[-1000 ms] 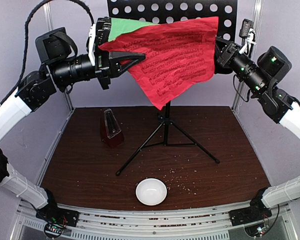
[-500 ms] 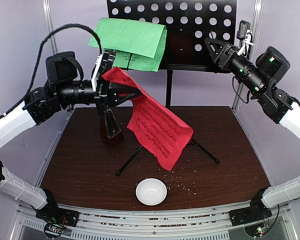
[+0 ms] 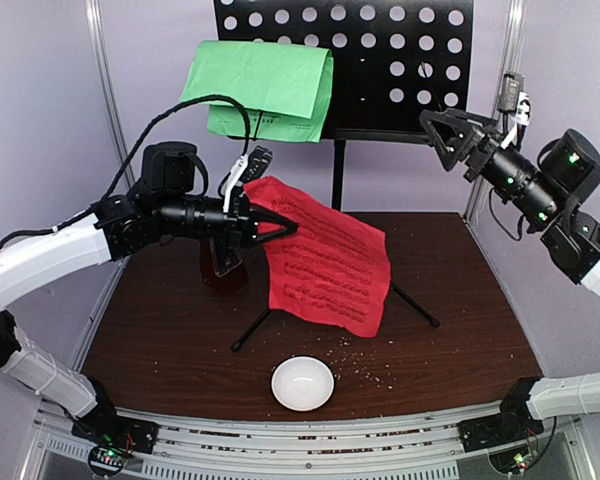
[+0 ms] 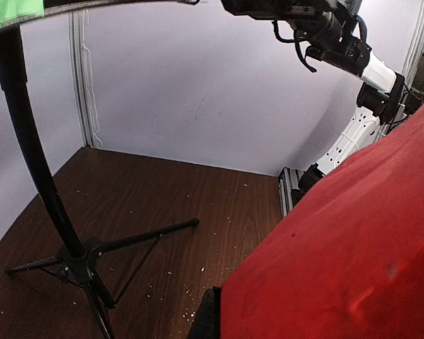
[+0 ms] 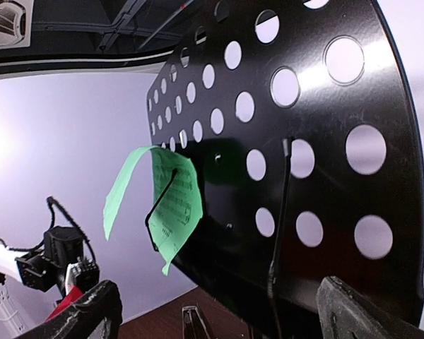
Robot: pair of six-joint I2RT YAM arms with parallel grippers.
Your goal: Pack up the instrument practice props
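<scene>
My left gripper (image 3: 283,228) is shut on the top edge of the red paper sheet (image 3: 330,265), which hangs over the table in front of the music stand's pole. In the left wrist view the red sheet (image 4: 353,240) fills the lower right. The green sheet (image 3: 260,85) still rests on the black perforated music stand (image 3: 400,60). The metronome (image 3: 223,270) stands behind my left gripper, mostly hidden. My right gripper (image 3: 438,138) is open beside the stand's lower right edge, holding nothing; its wrist view shows the stand (image 5: 290,176) and green sheet (image 5: 173,205) close up.
A small white bowl (image 3: 302,383) sits near the table's front edge, with crumbs scattered around it. The stand's tripod legs (image 3: 415,305) spread across the middle of the table. Grey walls and metal posts close in the back and sides.
The red sheet came off the stand and moved down and forward with my left gripper. My right gripper moved slightly down and to the right.
</scene>
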